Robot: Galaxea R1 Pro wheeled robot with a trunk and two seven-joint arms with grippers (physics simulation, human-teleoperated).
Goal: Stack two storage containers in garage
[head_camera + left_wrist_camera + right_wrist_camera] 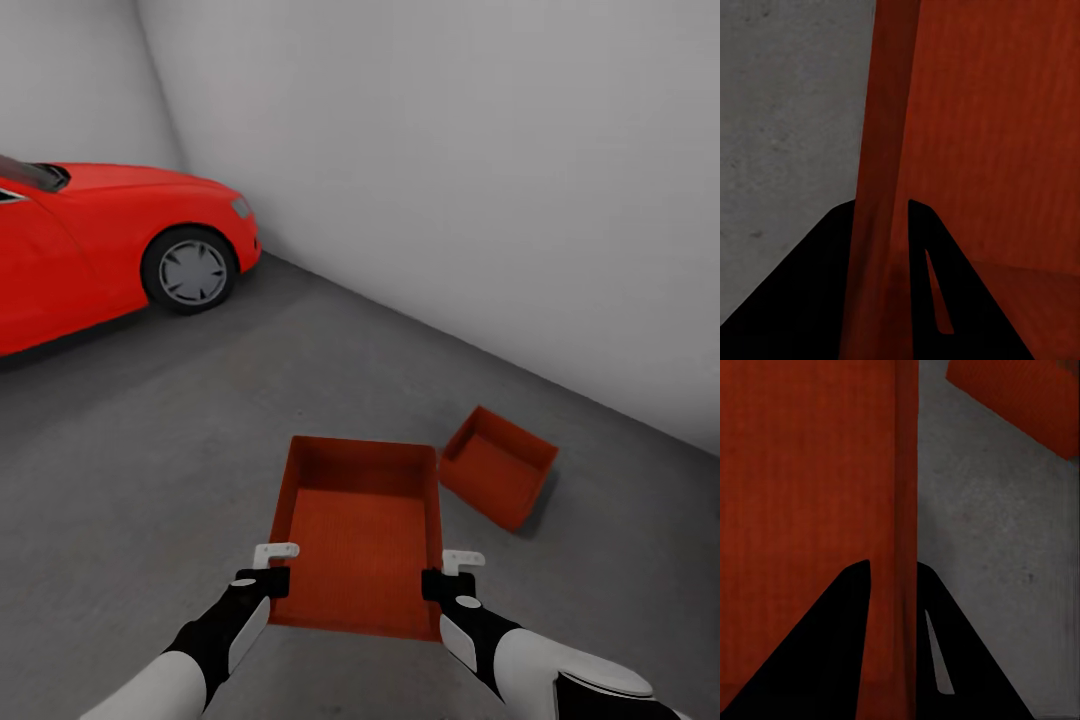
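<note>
Grey garage floor: one bin already down, right of centre. Left gripper and right gripper clamp the second bin, lower centre; stacking remains.

The bin held up front is orange-red, its bottom finely ribbed and a touch brighter than its darker, shaded walls. The second bin, lying on the floor, is the same orange-red. That floor is dark grey and faintly speckled, and the walls are plain pale grey. The car is glossy bright red, with a black tyre around a grey wheel. The left hand and right hand are black with white brackets, on white forearms.
</note>
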